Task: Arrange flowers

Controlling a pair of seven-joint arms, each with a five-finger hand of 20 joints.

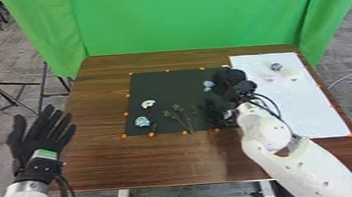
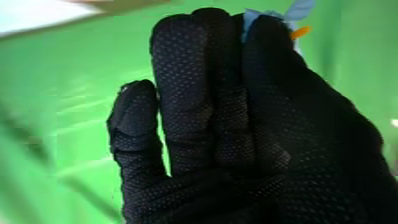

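Well, a blue flower was in hand and wanted a place.

The right hand (image 1: 243,88) was over the right part of the dark mat (image 1: 167,89), its fingers and thumb drawn close on the blue flower (image 2: 299,9), whose petals poked out at the tips in the right wrist view. The glove covered most of the bloom, so the grip was probably a pinch, though how firm was hard to tell. The left hand (image 1: 40,141) waited by the table's left edge, fingers straight and spread.

On the mat lay a white flower (image 1: 148,103), a pale blue flower (image 1: 142,121) below it and a green sprig (image 1: 179,112) just beside them. One bluish bloom (image 1: 276,67) sat on the white sheet (image 1: 311,109).

The step seemed to be placing this single flower within the arrangement. The next move called for choosing its spot, lowering it gently and loosening the fingers without dragging the petals; a hasty release could have left it crooked.
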